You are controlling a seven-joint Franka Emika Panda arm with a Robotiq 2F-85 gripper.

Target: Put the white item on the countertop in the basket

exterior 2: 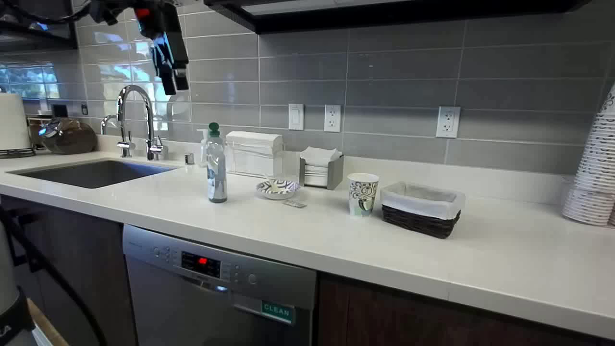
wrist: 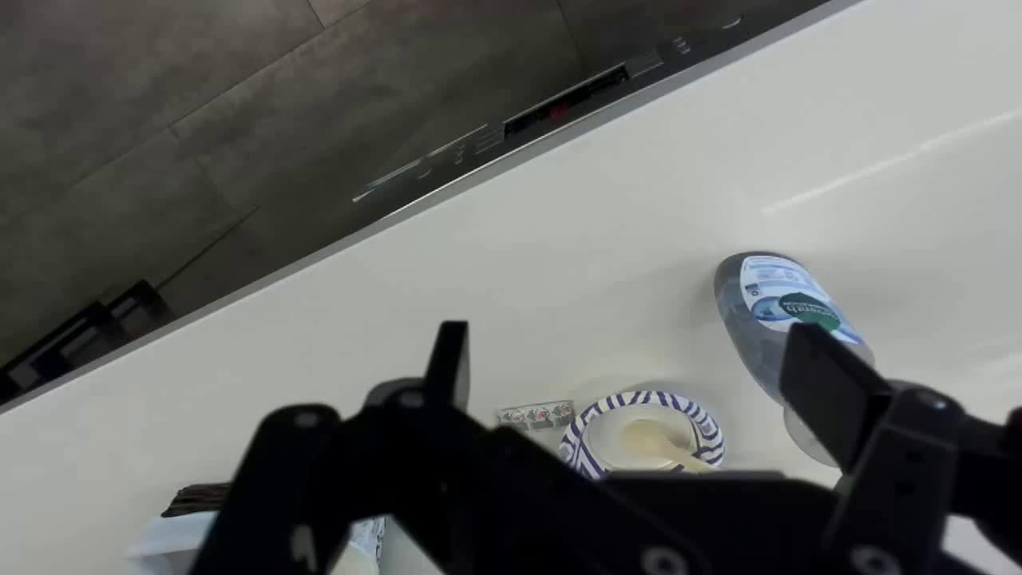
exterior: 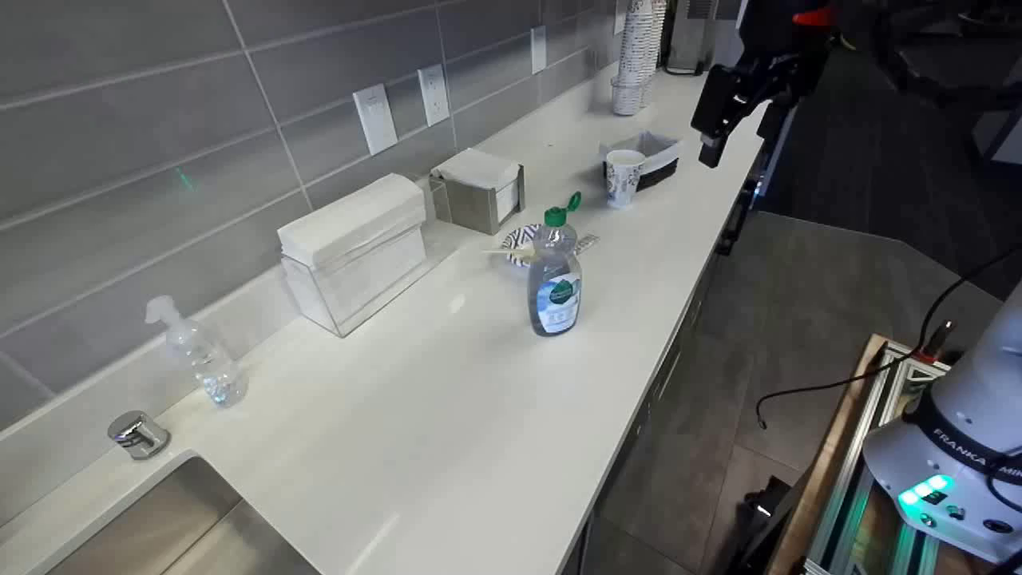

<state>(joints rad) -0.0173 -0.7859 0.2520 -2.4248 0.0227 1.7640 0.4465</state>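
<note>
A dark wicker basket (exterior 2: 423, 223) with a white liner stands on the countertop; it also shows in an exterior view (exterior: 659, 177) and at the lower left of the wrist view (wrist: 196, 500). A white patterned paper cup (exterior 2: 362, 194) stands upright beside it. A small flat pale packet (wrist: 535, 415) lies next to a white-and-blue paper bowl (wrist: 707, 427) holding a pale spoon. I cannot tell which of these is the white item. My gripper (wrist: 627, 343) is open and empty, high above the counter; it shows in both exterior views (exterior: 738, 136) (exterior 2: 175, 86).
A dish soap bottle (exterior: 555, 295) with its green cap open stands near the bowl. A grey napkin holder (exterior 2: 335, 173) and a clear box of white paper towels (exterior 2: 252, 156) stand by the wall. Stacked cups (exterior 2: 593, 168) stand at one end, a sink (exterior 2: 96, 174) at the other.
</note>
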